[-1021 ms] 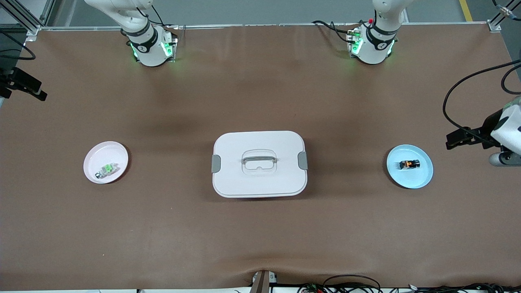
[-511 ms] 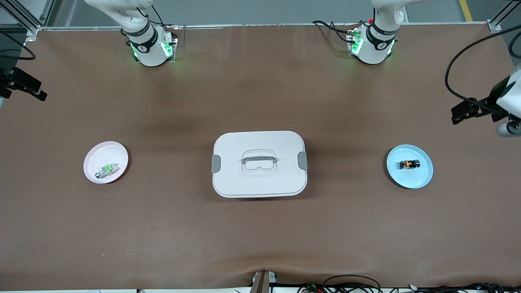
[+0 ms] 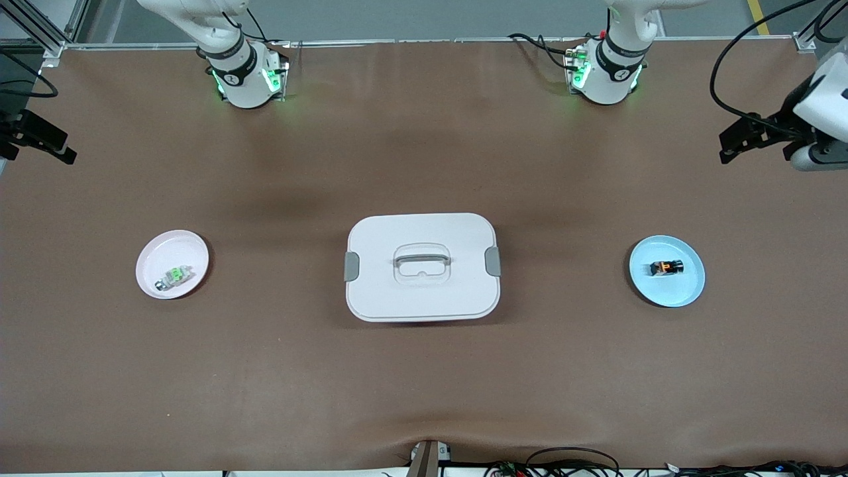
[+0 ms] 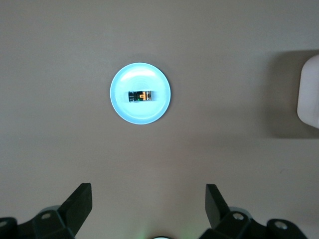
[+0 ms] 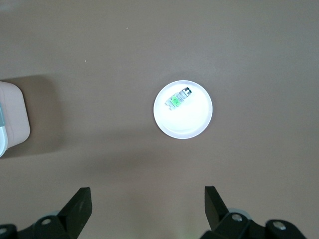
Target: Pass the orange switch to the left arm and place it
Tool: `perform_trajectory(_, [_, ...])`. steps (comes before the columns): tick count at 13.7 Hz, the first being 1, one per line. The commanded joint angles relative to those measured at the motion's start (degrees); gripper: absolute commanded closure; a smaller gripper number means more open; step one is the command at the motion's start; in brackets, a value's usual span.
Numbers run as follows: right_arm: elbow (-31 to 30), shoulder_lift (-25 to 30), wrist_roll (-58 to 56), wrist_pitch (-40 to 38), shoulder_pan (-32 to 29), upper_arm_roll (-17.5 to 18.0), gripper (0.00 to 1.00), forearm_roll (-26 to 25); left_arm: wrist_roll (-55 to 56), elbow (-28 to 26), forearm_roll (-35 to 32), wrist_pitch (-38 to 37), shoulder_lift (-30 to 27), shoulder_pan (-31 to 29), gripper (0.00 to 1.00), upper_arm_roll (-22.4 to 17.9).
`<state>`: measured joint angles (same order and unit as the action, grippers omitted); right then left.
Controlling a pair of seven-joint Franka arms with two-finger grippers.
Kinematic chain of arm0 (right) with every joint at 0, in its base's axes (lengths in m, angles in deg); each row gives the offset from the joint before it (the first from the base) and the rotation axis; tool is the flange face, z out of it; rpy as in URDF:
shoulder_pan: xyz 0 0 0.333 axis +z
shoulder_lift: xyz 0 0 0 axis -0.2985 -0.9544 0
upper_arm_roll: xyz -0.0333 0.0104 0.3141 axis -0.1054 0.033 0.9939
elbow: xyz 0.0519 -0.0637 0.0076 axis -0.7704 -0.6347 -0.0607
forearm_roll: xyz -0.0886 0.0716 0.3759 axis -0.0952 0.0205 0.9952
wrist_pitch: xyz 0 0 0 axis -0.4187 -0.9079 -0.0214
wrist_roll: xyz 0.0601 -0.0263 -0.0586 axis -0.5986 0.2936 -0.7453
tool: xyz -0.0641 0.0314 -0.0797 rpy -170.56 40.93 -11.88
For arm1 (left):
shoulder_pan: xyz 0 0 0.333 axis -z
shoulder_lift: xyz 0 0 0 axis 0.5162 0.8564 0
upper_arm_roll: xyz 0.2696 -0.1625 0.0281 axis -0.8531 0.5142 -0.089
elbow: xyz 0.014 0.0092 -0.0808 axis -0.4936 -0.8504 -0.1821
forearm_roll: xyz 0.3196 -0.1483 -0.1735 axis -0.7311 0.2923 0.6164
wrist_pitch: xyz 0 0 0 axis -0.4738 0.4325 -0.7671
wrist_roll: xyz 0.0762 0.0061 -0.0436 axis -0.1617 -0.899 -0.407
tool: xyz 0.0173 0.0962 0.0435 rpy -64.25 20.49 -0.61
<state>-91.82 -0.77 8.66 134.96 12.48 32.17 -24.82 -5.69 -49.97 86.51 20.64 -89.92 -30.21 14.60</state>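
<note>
Front view: the orange switch lies on a pale blue plate toward the left arm's end of the table, nothing touching it. The box, white with grey side clips and a recessed handle in its lid, sits mid-table between that plate and a pink plate at the right arm's end. A green-and-clear switch rests on the pink plate.

The left gripper hangs in the air at the left arm's end of the table, above the bare brown surface, well apart from the blue plate. Its jaws are spread wide with nothing between them. In the left wrist view both fingers stand far apart at the frame's edge, and the blue plate shows clear of them with the orange switch lying flat across its middle; a corner of the box shows at the frame's edge.

The right gripper hangs over the table's edge at the right arm's end, well apart from the pink plate. Its jaws are likewise wide apart and empty, as the right wrist view shows by its two separated fingers.
</note>
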Motion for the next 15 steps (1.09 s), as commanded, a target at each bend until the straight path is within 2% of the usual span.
perform_trajectory(1, [1.34, -0.56, -0.67, -0.95, -1.00, 0.79, 0.00, -0.48, -0.27, -1.90, 0.79, 0.63, -2.09, 2.21, 0.00, -2.56])
perform_trajectory(15, [1.43, -0.56, -0.93, -0.95, -1.00, 0.79, 0.00, -0.83, -1.24, 0.04, 1.58, 0.28, -0.68, 0.89, 0.00, -2.74])
